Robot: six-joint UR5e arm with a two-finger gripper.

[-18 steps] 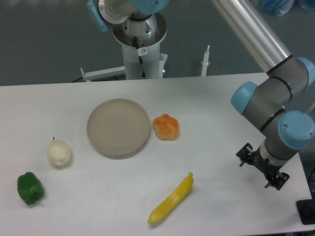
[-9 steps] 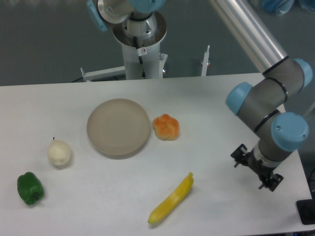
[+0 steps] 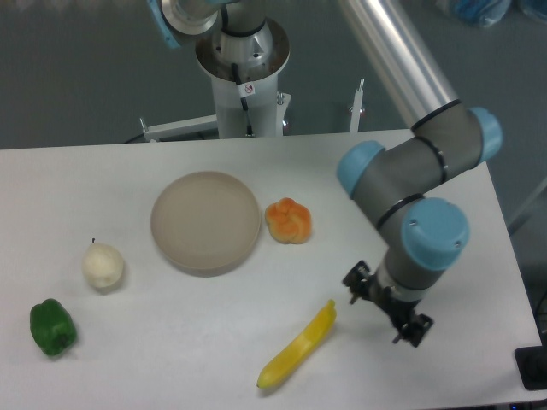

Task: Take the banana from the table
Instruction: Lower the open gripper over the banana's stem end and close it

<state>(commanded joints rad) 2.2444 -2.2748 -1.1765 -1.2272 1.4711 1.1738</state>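
On table (image 3: 128, 359): one banana (image 3: 297, 348).

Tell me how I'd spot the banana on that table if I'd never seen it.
Start at the round plate in the middle of the white table, then look toward the near edge on its right. The banana lies there slanted, just left of the robot's gripper. It is the only long, slim, bright yellow thing; everything else is rounded.
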